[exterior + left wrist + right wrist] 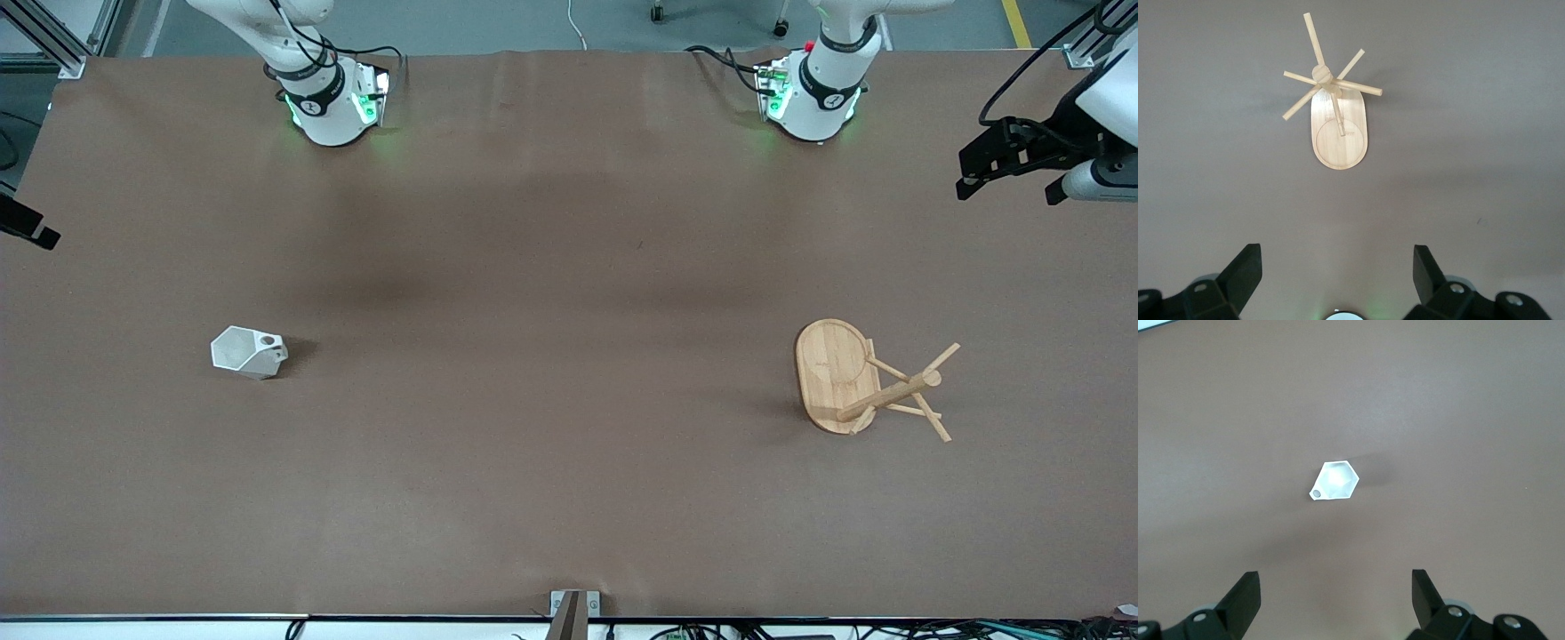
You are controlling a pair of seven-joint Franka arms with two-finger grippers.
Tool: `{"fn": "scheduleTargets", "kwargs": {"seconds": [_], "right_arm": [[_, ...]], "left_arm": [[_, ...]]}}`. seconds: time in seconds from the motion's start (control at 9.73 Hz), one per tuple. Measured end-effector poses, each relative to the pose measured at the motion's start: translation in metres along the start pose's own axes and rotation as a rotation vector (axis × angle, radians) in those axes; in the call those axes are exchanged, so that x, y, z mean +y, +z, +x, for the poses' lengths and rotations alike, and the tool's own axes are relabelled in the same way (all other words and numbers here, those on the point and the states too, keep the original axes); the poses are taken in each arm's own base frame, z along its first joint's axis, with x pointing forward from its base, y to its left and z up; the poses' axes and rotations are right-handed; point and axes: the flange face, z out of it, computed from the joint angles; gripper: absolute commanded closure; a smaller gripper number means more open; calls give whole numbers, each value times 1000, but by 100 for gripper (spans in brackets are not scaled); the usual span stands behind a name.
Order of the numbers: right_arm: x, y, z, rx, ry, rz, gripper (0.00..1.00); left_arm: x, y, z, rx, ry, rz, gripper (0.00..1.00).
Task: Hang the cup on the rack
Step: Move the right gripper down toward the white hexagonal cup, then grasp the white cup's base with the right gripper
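Cup (250, 352): stood upright on the brown table (551, 427), toward the right arm's end, with its open hexagonal rim facing up. Its flat tab handle, pierced by a round hole, stuck out from the rim.
Cup from the right wrist view: the cup (1334, 481) sat alone on bare tabletop, well below and ahead of the right gripper's fingertips, touching neither of them.
Rack (867, 382): stood on its oval base toward the left arm's end of the table, well apart from the cup. The post rose from the base with thin pegs angling out near its top.
Rack from the left wrist view: the rack (1333, 107) lay well below and ahead of the left gripper's fingertips, and no peg carried anything.
Left gripper (1337, 270): hung high over the table at the left arm's end, its two dark fingers (1245, 270) spread wide and holding nothing. In the front view it (1005, 164) showed at the table's edge.
Right gripper (1336, 592): hung high over the table above the cup's area, its fingers (1245, 593) spread wide and holding nothing.
Task state: the cup was not yet on the rack.
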Motion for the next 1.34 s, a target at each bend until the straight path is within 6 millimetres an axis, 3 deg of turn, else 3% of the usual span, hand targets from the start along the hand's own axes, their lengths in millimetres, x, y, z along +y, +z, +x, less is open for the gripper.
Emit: {"fn": "scheduleTargets", "kwargs": {"seconds": [0.21, 0.31, 0.62, 0.92, 1.34], "right_arm": [[-1, 19, 8, -21, 0, -2, 0], [-1, 43, 18, -23, -21, -2, 0], [0, 166, 47, -16, -147, -2, 0], [3, 272, 52, -32, -257, -3, 0], [16, 353, 57, -39, -387, -3, 0]], "left_arm": [[3, 2, 1, -4, -25, 0, 0], [3, 5, 3, -10, -30, 0, 0], [0, 7, 5, -12, -35, 0, 0], [-1, 6, 5, -9, -22, -1, 0], [-1, 6, 5, -9, 128, -1, 0]]}}
